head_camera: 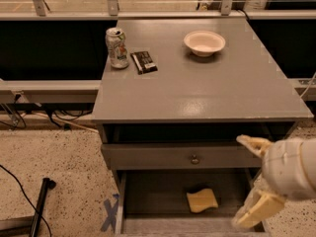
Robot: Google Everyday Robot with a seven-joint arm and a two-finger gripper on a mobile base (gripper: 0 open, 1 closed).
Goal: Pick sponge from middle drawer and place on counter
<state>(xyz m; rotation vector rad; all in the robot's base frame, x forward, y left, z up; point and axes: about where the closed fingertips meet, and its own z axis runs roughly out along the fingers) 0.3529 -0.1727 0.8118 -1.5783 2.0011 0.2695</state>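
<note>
You are watching the reaching step. The sponge (202, 200) is lying flat on the floor of the middle drawer (148, 196), which is standing pulled out below the front edge of the desk (197, 98). Nothing is gripping the sponge yet. It is sitting in the right half of the drawer, under the front right part of the desk.

The pincer (245, 181) is hanging low beside the front right corner of the desk, just to the right of the sponge and apart from it. Its two pale fingers (253, 144) are spread wide and are holding nothing. From this angle I cannot say surely whether it is already over the drawer's right wall or outside it.

For the next move, I am judging that you need to bring the pincer left and down until one finger is standing on each side of the sponge. Close softly, because the foam is giving way easily. Then lift forward, clear of the knob drawer front (195, 158) above, before rising to the desk, where the can (117, 47), the dark packet (144, 61) and the bowl (204, 42) are occupying the back part.
</note>
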